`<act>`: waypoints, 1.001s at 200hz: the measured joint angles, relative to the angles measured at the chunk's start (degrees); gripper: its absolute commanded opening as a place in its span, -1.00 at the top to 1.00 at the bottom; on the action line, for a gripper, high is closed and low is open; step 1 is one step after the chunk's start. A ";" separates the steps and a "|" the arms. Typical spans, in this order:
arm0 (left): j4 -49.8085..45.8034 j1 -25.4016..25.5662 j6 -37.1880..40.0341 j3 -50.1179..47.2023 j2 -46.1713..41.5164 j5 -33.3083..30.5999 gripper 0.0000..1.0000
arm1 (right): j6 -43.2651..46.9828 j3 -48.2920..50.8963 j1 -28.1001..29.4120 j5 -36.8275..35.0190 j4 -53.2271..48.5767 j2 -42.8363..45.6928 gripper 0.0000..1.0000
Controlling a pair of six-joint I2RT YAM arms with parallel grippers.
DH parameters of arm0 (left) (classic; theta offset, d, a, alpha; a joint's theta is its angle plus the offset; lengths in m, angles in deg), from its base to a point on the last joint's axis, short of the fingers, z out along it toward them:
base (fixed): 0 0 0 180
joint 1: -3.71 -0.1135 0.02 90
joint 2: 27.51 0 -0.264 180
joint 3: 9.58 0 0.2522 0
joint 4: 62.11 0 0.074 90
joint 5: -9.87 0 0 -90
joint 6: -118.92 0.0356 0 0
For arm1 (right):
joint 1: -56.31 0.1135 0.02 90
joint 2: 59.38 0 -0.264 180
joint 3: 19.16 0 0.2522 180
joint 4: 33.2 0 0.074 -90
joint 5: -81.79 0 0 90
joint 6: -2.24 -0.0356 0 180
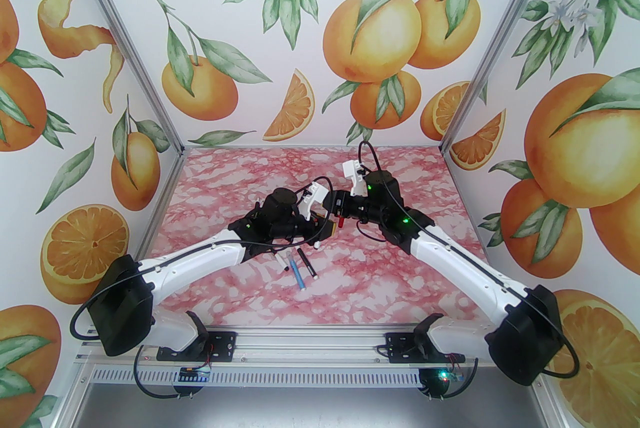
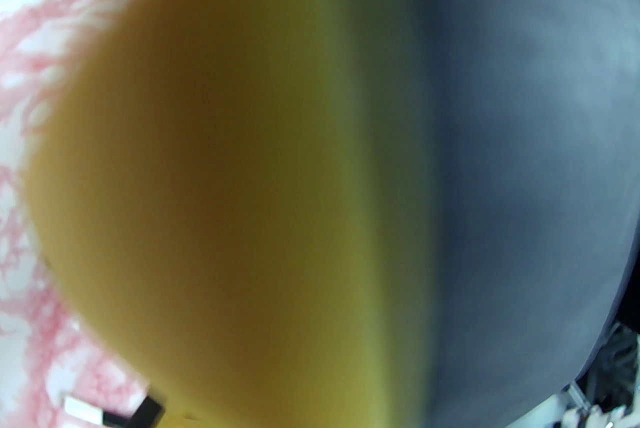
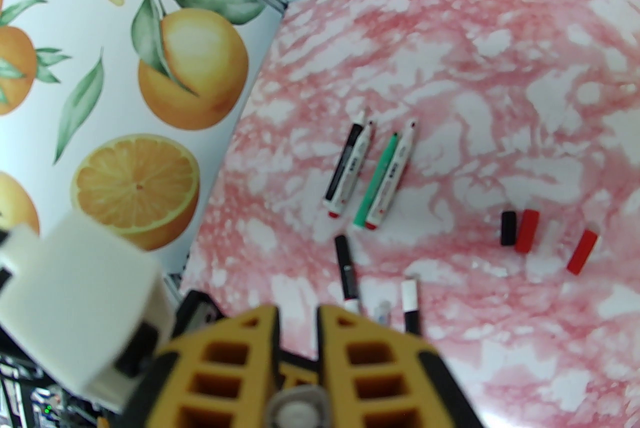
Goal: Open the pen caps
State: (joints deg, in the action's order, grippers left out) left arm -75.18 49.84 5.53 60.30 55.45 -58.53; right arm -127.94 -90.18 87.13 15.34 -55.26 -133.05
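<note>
Uncapping: right gripper (image 3: pixel 299 326) was clamped on a red-ended pen (image 1: pixel 340 222); left gripper (image 1: pixel 324 230) was closed beside it, hold unclear. Loose pen caps (image 3: pixel 527 231) lay on the table (image 3: pixel 450 66). Best to pinch the cap squarely and pull straight along the barrel.

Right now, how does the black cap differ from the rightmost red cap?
The black cap looks shorter; the rightmost red cap looks longer. The black cap lies close beside another red cap; the rightmost red cap lies apart, tilted. Both lie loose on the table.
</note>
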 measured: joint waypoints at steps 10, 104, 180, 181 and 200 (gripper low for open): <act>0.31 -0.02 -0.04 -0.04 0.00 -0.02 0.94 | -0.35 0.07 0.00 -0.26 0.50 0.00 0.88; -3.56 2.14 5.57 -0.24 -0.35 -6.05 1.00 | -5.07 0.33 3.72 -13.33 -4.46 1.05 0.92; -1.29 -1.86 5.29 -2.67 -1.46 6.05 1.00 | -3.78 6.25 -0.31 2.47 8.46 1.29 0.90; -1.27 -1.92 5.29 -2.69 -1.46 6.25 1.00 | -3.74 6.34 -0.44 2.67 8.68 1.31 0.89; -3.08 -2.93 5.05 -3.76 -2.12 11.61 1.00 | -3.21 7.63 -4.20 3.56 14.73 1.75 0.89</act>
State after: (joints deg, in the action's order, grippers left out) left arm -78.26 46.91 10.58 56.54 53.33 -46.92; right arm -131.15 -82.55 82.94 18.90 -40.52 -131.30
